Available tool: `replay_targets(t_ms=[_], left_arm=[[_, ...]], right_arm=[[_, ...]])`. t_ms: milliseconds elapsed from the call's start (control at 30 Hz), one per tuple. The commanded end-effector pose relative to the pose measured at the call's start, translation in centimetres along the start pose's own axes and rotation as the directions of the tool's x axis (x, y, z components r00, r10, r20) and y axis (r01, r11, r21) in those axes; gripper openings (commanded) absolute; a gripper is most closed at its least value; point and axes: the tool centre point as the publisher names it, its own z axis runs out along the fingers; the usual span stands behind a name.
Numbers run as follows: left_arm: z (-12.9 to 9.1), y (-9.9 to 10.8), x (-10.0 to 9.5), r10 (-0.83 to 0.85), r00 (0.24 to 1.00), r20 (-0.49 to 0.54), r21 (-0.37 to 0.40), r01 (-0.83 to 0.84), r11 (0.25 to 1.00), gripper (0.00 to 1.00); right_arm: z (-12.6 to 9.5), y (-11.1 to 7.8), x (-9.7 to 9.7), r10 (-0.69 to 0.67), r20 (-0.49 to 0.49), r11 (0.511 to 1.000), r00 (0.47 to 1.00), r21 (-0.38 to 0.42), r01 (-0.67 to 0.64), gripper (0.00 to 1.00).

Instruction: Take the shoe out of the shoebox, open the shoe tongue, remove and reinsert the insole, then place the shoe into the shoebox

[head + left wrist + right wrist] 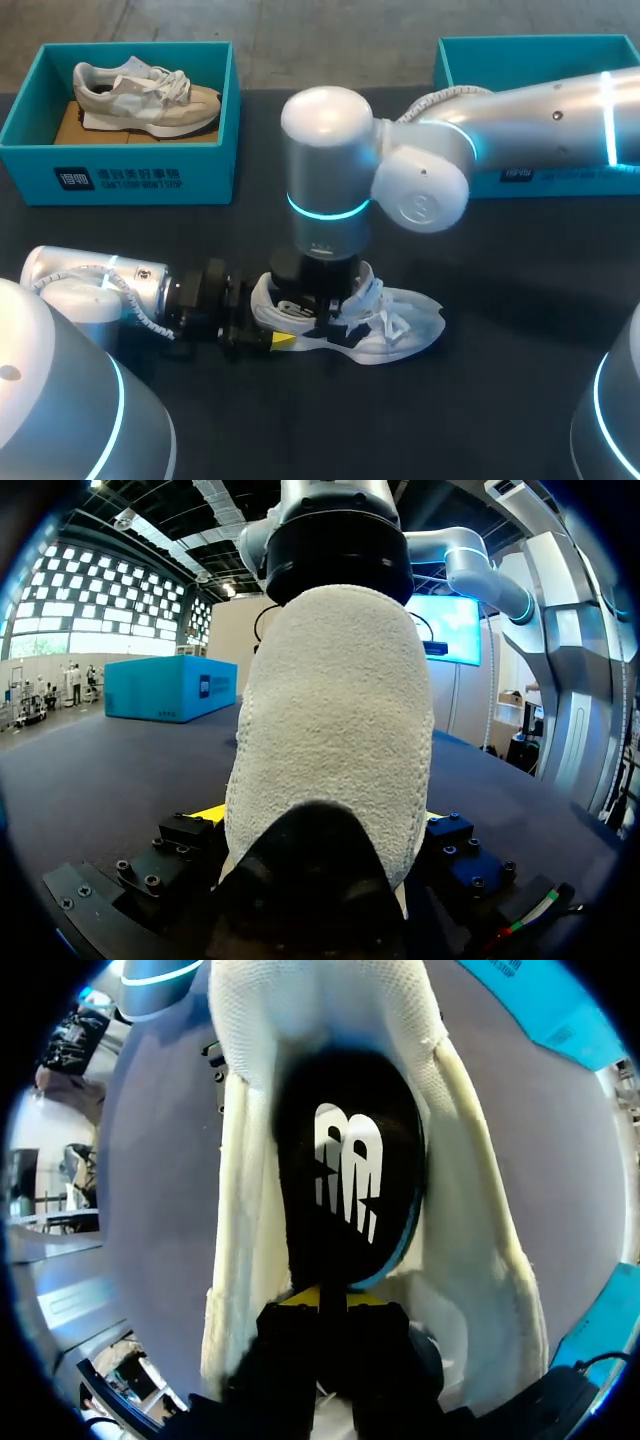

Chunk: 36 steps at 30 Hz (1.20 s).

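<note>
step: opening the shoe tongue, by my reading | shoe [390, 325] on tabletop [530, 290] | left gripper [320, 820] clamps shoe's heel | right gripper [320, 1298] over shoe's opening, pinching tongue [345, 1180] | next: probably pull tongue open, shoe's heel pinned

Rough, matt mesh cloth shoe [330, 730]

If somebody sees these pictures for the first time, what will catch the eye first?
First, the white shoe at the middle of the dark table: the left gripper clamps its heel, and the right gripper pinches the tongue from above. Then a second shoe lying in the teal shoebox at the far left corner.
</note>
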Motion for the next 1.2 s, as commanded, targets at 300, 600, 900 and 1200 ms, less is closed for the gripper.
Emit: replay_targets(t_ms=[300,600,900,1200], left_arm=[[0.1,0.1,-0.5,-0.003,1.000,0.002,-0.001,0.003,1.000,0.00],[0.1,0.1,-0.5,-0.003,1.000,0.002,-0.001,0.003,1.000,0.00],[0.1,0.1,-0.5,-0.003,1.000,0.002,-0.001,0.003,1.000,0.00],[0.1,0.1,-0.5,-0.003,1.000,0.002,-0.001,0.003,1.000,0.00]], right_arm=[[-3.3,-0.6,0.7,0.017,0.133,0.996,0.991,-0.087,-0.006,0.00],[-4.5,-0.7,-0.2,0.042,0.172,0.985,0.984,-0.172,-0.013,0.00],[-4.9,-1.7,-0.8,0.105,0.194,0.958,0.975,-0.284,-0.046,0.00],[-5.9,-2.5,-1.3,0.135,0.232,0.924,0.963,-0.380,-0.038,0.00]])
